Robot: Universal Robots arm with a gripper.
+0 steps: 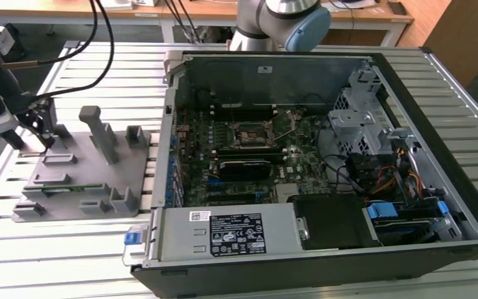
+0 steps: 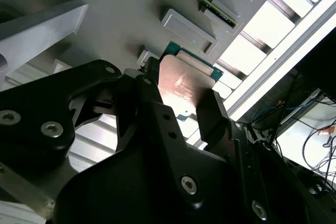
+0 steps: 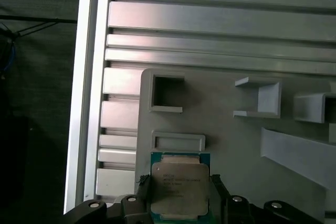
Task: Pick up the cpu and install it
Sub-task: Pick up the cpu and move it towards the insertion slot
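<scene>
1. Silver lid, green rim: the cpu (image 3: pixel 178 184) sat right between the fingers (image 2: pixel 212 116), which we read as pinched onto two opposite edges of it. That put it over the grey fixture (image 1: pixel 98 180), close to the fixture's edge by the slatted counter (image 1: pixel 73 249). We couldn't tell whether it had cleared its pocket.
2. Our take on doing this grab well:
   - Touch the edges only and keep the squeeze light.
   - Keep the chip flat.
   - Bring it up straight, so the green board doesn't snag on the raised blocks just beside it.
   - Don't accept a skewed grip, because we reckoned the chip would be crooked in the fingers from then on.
3. The first wrist view looked straight down on the lid. There the chip looked square to the fingers and centred between them, with a low raised frame on the fixture just beyond it.
4. The second wrist view added the slanted angle. It showed the finger faces against the chip's sides, plus the green memory strip (image 2: pixel 205 3) lying in its own slot further along the fixture.
5. The exterior view added the big picture. The gripper (image 1: pixel 32 140) hung at the exterior view's left, well apart from the open computer case (image 1: pixel 322 261). The dark socket (image 1: pixel 251 134) was in the middle of the motherboard.
</scene>
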